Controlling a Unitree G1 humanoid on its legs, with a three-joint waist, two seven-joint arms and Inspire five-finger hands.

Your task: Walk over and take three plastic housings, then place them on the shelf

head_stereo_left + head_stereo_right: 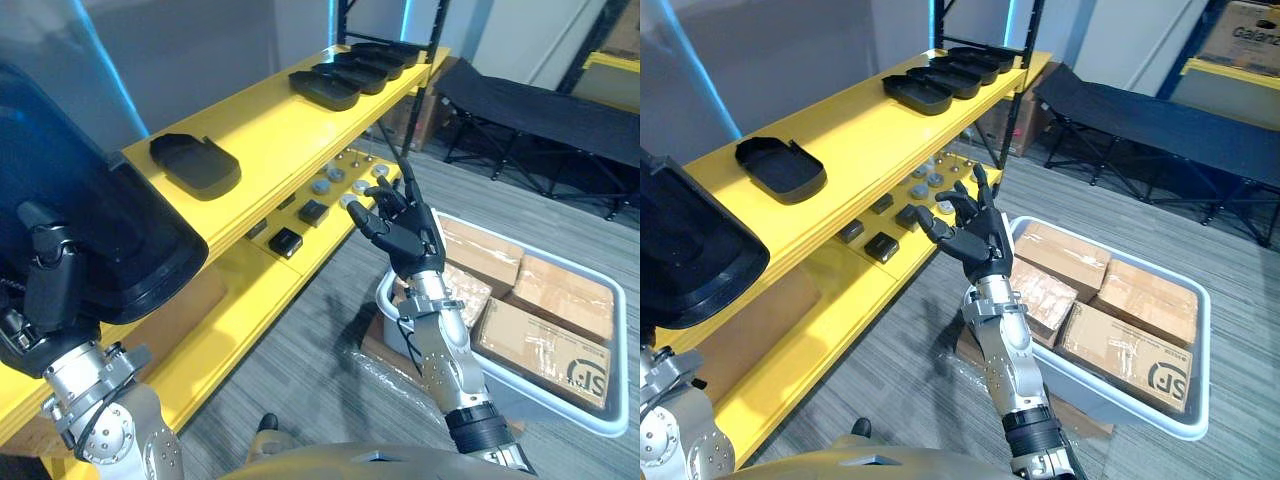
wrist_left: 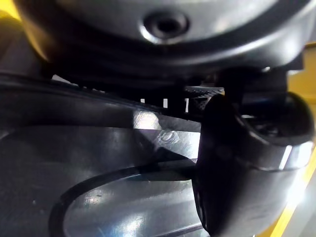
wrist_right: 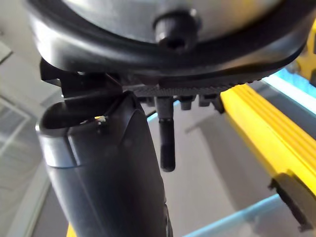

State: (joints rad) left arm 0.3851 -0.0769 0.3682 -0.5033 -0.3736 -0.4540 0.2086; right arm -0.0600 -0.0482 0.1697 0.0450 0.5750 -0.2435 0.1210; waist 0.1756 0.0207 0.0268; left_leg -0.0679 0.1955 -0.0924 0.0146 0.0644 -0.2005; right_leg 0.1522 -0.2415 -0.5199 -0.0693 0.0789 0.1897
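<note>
a yellow shelf ran through a grey-carpeted room, with a black folding cot behind it. on its top board sat a lone housing and, well apart at the far end, a row of housings. the left hand was clamped on the edge of the held housing, a large glossy black shell raised over the near end of the shelf. its wrist view showed the thumb pressed onto the shiny plastic. the right hand hung in the air beside the lower board, fingers spread and holding nothing, above a grey bin of cardboard boxes.

the likeliest trouble was the grip. a hold on 1 edge of slick plastic could have let the shell swivel or slide out while it was lowered. its low rim might also have caught the shelf's front lip and tipped it toward the floor. set down too far along, it could have shoved the lone housing. the empty hand was near the small parts on the lower board, so a careless swing risked sweeping them off.
</note>
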